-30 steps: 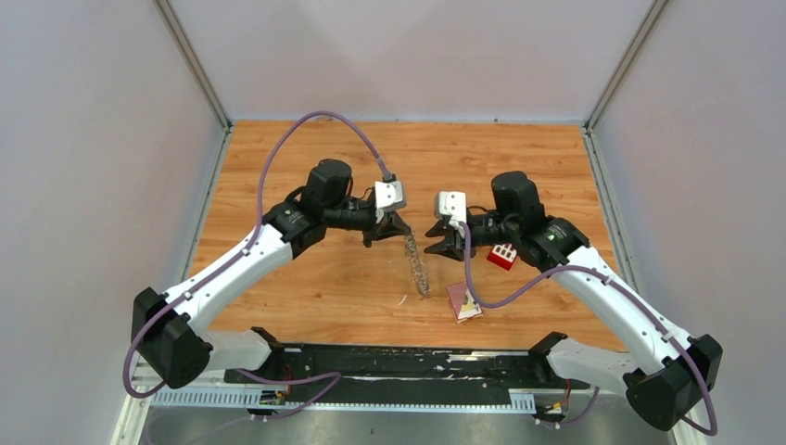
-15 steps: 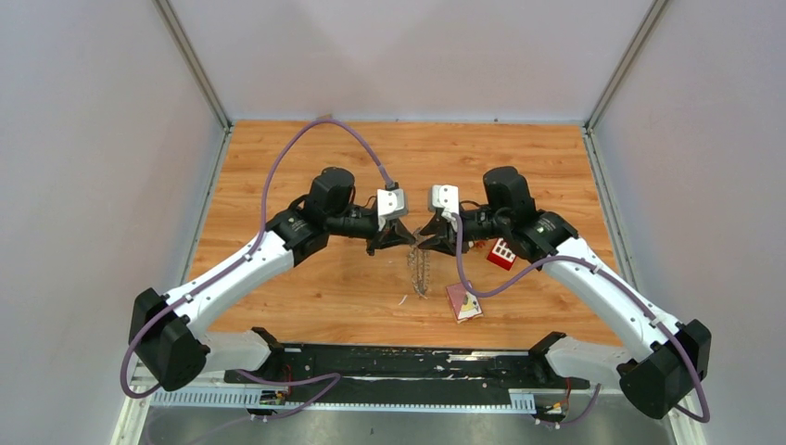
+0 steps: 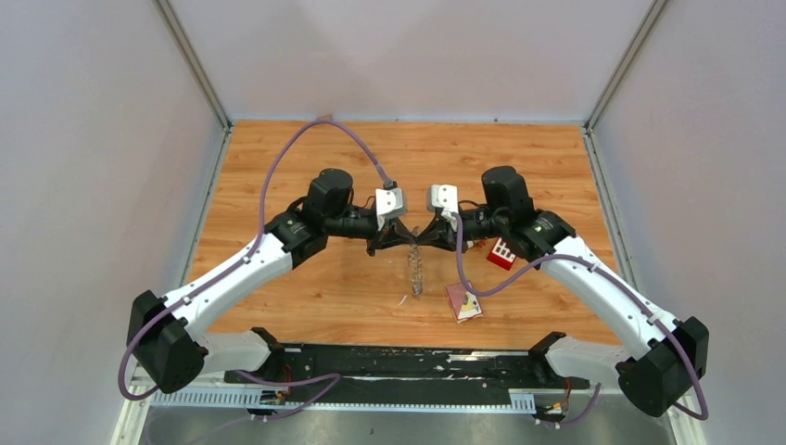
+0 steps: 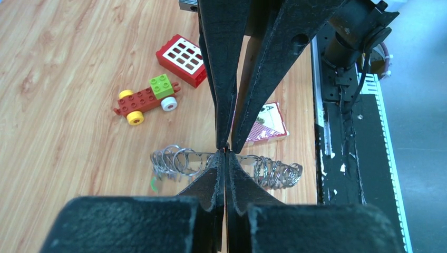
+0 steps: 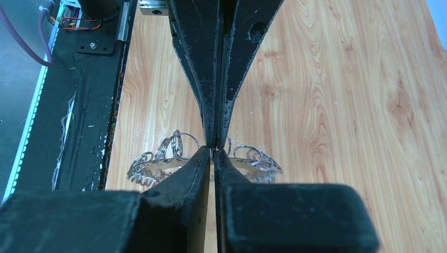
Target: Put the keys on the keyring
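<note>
Left gripper [image 4: 224, 158] pinches the keyring [image 4: 174, 161]. The right gripper [image 5: 212, 153] is pressed nearly shut, tip to tip. Colliding fingertips could jolt it loose.

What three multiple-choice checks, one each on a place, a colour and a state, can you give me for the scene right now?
1. The card lies:
A. on the near side of the block
B. on its far side
C. on top of it

2. The block's body is:
A. blue
B. green
C. red

3. The left hand is:
A. wide open
B. shut on the keyring
C. shut on the card

Answers:
1 A: the top view shows the card closer to the arms' bases than the block.
2 C: it is red with white buttons.
3 B: its tips are pressed together right at the keyring's wire.
</note>
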You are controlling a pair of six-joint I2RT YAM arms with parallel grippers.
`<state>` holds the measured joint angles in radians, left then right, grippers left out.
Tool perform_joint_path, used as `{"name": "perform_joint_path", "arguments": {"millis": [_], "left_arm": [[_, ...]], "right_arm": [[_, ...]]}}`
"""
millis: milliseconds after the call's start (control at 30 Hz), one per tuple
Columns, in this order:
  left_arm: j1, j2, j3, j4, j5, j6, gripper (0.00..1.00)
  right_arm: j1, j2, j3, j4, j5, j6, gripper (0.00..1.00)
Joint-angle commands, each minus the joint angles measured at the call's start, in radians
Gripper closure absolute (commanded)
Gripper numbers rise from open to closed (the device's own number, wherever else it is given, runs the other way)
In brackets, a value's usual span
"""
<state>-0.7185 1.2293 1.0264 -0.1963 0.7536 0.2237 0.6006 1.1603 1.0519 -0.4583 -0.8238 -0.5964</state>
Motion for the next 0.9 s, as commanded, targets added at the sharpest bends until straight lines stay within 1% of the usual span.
{"name": "perform_joint_path", "arguments": {"millis": [0, 200, 333, 400, 500, 567, 600, 633, 867], "left_arm": [[-0.006, -0.047, 0.001, 0.075, 0.016, -0.025, 1.0], [-0.007, -0.057, -0.007, 0.077, 0.012, -0.016, 1.0], [-0.006, -0.059, -0.008, 0.076, 0.013, -0.014, 1.0], [-0.007, -0.058, -0.008, 0.077, 0.015, -0.016, 1.0], [-0.006, -0.056, -0.009, 0.08, 0.019, -0.021, 1.0], [-0.007, -0.055, -0.01, 0.081, 0.021, -0.021, 1.0], [-0.006, -0.055, -0.011, 0.081, 0.021, -0.021, 1.0], [-0.006, -0.056, -0.012, 0.081, 0.02, -0.022, 1.0], [-0.006, -0.074, -0.035, 0.084, 0.038, 0.019, 1.0]], "right_arm": [[-0.004, 0.01, -0.003, 0.02, -0.038, -0.023, 0.92], [-0.005, 0.01, -0.005, 0.013, -0.035, -0.033, 0.9], [-0.004, 0.014, -0.006, 0.009, -0.035, -0.037, 0.85], [-0.004, 0.018, -0.006, 0.01, -0.039, -0.035, 0.85], [-0.004, 0.024, -0.005, 0.016, -0.046, -0.027, 0.88], [-0.004, 0.023, -0.004, 0.017, -0.047, -0.029, 0.93], [-0.005, 0.022, -0.005, 0.017, -0.047, -0.034, 0.99], [-0.004, 0.018, -0.007, 0.016, -0.046, -0.038, 1.0], [-0.008, -0.025, -0.027, 0.008, -0.033, -0.096, 1.0]]}}
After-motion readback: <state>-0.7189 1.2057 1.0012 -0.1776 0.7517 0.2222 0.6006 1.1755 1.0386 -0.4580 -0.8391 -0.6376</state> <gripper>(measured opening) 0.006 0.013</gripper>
